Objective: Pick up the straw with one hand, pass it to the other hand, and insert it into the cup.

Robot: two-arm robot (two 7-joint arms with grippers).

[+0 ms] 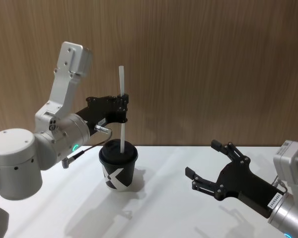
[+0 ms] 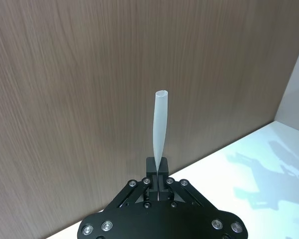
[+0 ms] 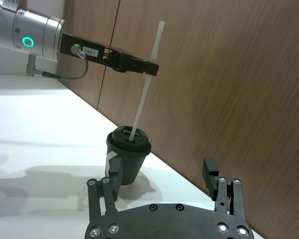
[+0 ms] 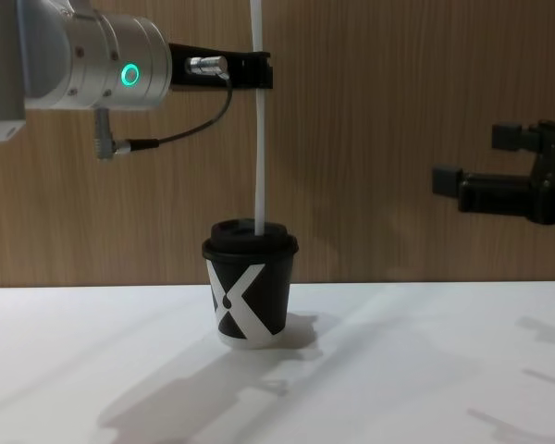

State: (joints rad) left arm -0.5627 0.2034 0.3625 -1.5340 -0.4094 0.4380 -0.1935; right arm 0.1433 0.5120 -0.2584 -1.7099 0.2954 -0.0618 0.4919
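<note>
Right now the left pincer [image 1: 122,106] pinches the straw [image 1: 122,111] a little above its middle, fingers pressed tight against it, and holds it upright over the cup [image 1: 118,165]. Seen from the chest, the straw [image 4: 258,120] drops straight down from the left pincer [image 4: 259,71] and its lower end meets the black lid of the cup [image 4: 250,292], at the lid's centre; how deep it goes I cannot tell. From the left wrist, the straw's [image 2: 159,129] open top end pokes up past the left pincer [image 2: 158,172] against the wooden wall [image 2: 89,74].

The cup stands on the white counter [image 1: 179,213] near its far edge, close to the wall, its white X mark facing the robot. The silver wrist behind the left pincer shows a green ring.

The right pincer [image 1: 202,159] hangs above the counter well off to the right of the cup, fingers spread wide and holding nothing. From its own wrist, the right pincer [image 3: 162,181] frames the cup [image 3: 127,157] and the slanting straw [image 3: 147,84] beyond it, with the left pincer [image 3: 152,68] clamped on the straw up high.
</note>
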